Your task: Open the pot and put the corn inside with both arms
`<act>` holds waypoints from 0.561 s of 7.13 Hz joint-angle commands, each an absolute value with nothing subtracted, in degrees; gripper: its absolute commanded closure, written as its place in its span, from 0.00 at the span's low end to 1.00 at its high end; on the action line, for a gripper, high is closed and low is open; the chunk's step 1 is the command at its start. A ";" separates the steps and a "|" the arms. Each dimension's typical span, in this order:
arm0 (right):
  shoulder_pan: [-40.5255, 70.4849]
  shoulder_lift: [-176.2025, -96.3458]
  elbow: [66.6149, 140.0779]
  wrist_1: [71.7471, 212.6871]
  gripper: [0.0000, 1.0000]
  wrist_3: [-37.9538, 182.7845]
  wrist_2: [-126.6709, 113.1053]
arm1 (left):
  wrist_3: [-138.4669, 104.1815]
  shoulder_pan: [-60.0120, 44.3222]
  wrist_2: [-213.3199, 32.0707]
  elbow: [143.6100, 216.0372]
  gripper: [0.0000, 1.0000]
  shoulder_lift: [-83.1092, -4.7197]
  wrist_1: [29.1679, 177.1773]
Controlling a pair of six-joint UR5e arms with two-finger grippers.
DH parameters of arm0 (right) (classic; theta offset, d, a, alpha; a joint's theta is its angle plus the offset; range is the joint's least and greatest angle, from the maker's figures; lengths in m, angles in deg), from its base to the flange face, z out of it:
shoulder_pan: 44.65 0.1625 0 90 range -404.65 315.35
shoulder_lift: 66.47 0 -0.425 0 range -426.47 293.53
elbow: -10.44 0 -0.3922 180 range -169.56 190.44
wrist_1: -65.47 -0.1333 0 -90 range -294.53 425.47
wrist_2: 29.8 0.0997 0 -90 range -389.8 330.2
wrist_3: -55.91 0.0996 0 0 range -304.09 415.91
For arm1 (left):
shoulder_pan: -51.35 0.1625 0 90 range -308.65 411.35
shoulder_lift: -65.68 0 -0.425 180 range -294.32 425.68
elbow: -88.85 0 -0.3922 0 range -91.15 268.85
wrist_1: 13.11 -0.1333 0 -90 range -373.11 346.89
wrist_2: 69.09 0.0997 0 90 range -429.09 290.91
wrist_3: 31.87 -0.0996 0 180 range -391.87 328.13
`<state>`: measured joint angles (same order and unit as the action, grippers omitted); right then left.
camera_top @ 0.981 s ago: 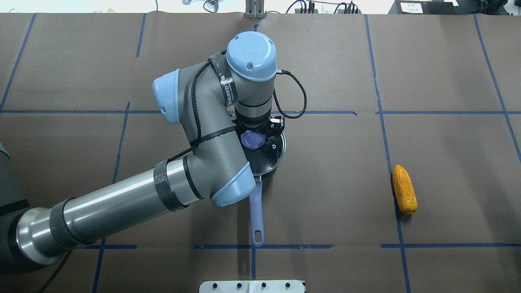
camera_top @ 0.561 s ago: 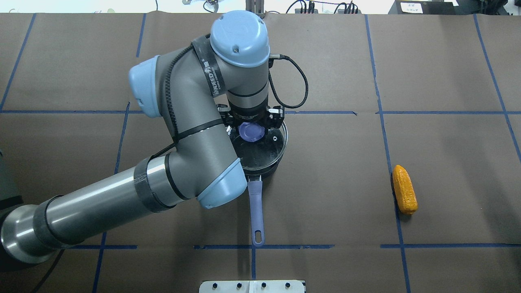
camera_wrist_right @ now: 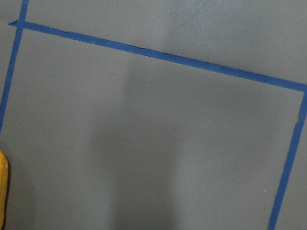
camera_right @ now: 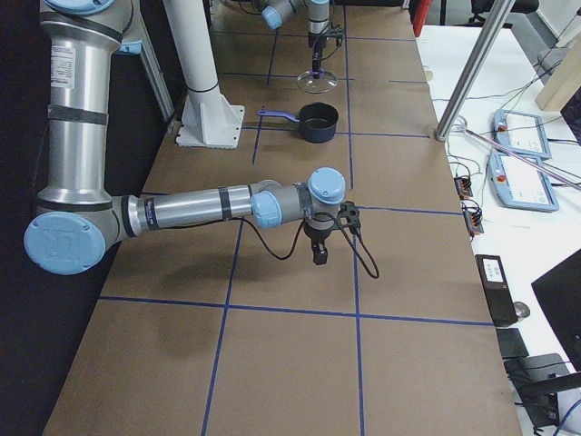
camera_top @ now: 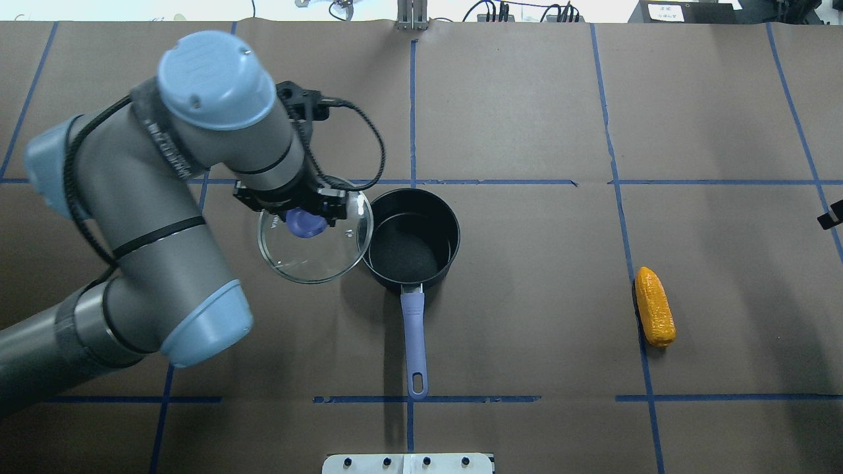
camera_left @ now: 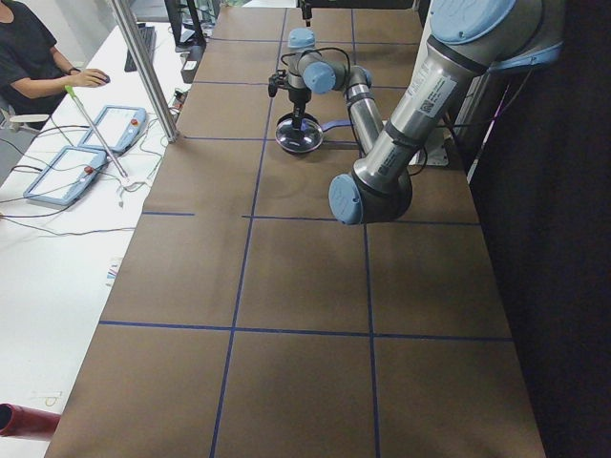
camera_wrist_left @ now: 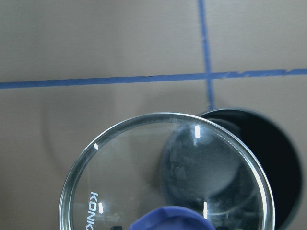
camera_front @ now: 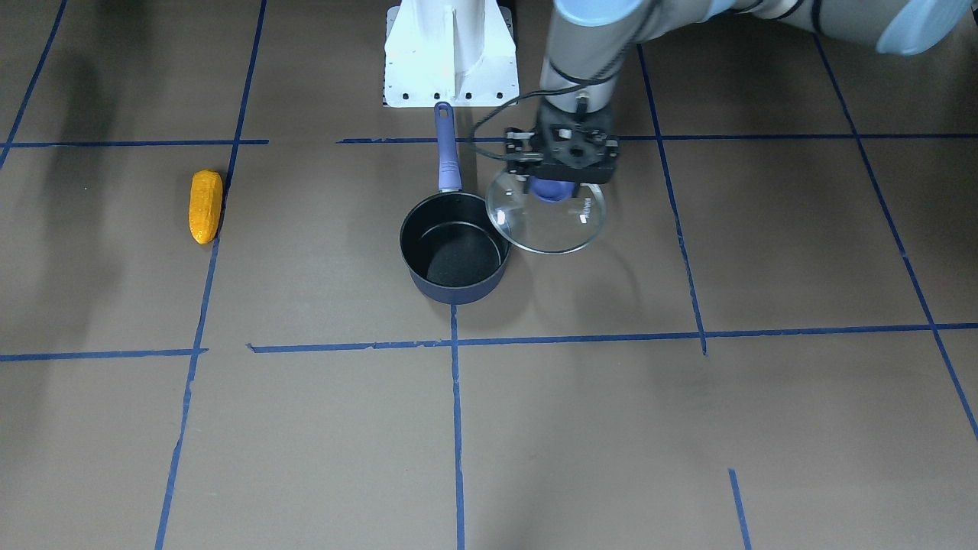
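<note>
while the left gripper (camera_top: 304,222) is clenched on the blue knob (camera_top: 303,226) of the glass lid (camera_top: 316,253), the lid hangs knob-up, about level and off the table (camera_top: 527,118). it sits over to the robot's left of the pot (camera_top: 454,232). in the overhead view its rim only just overlaps the pot's near wall. gripping by the knob keeps the fingers off the glass, and i'd judge the sideways carry is meant to leave the mouth clear for the other arm. the pot stands open and empty, black inside, near the table's middle. its long handle (camera_top: 413,336) runs straight back toward the robot's base.

the right gripper (camera_right: 319,252) hangs low over the table on the robot's right. whether its jaws are released or closed i cannot tell. its wrist camera catches only a sliver of orange at the frame's edge, so it seems to be close beside the corn (camera_top: 654,306) rather than over it.

the corn lies flat on the table, well apart from the pot, along a blue tape line. its long axis runs roughly from near to far. the narrower tip points away from the robot, and the blunter end is nearer and leans slightly outward to the right. a grasp across the middle looks the likely next call.
</note>
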<state>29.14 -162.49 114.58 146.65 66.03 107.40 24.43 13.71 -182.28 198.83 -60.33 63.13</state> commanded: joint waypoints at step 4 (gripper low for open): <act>27.86 -162.71 114.76 142.37 0.00 69.89 107.66 | 23.41 13.47 -182.65 194.78 0.92 -49.54 71.59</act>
<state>27.90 -162.71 114.65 142.43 69.88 107.62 23.04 13.36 -182.57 197.37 -49.93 69.22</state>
